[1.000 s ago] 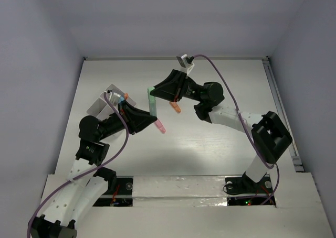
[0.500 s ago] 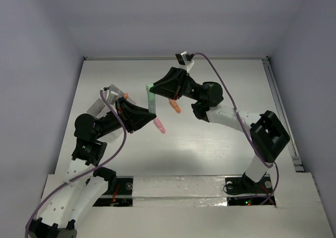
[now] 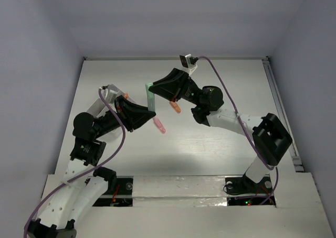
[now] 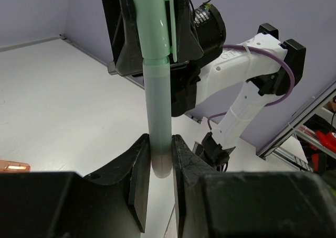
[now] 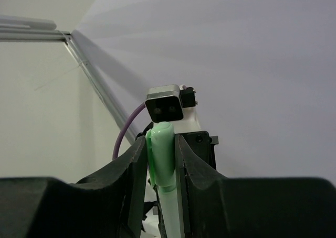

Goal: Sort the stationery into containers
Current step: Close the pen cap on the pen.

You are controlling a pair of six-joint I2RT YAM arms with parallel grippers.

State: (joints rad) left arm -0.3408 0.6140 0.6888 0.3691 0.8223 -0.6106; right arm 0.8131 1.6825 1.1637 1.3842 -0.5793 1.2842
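A pale green marker [image 3: 151, 99] hangs above the table, held at both ends. My left gripper [image 4: 160, 154] is shut on the lower end of its barrel [image 4: 157, 107]. My right gripper [image 5: 161, 154] is shut on its bright green cap [image 5: 160, 154]. From above, the left gripper [image 3: 149, 112] reaches in from the left and the right gripper [image 3: 153, 89] from the right. A pink marker [image 3: 159, 125] and an orange marker [image 3: 176, 106] lie on the table close by. The containers are partly hidden under my left arm.
Another orange piece [image 3: 126, 96] shows beside the left wrist, and an orange marker end [image 4: 13, 167] sits at the left edge of the left wrist view. A rail [image 3: 281, 112] runs along the table's right edge.
Both arms shifted slightly, the left elbow drifting left. Both grippers kept hold of the green marker throughout.
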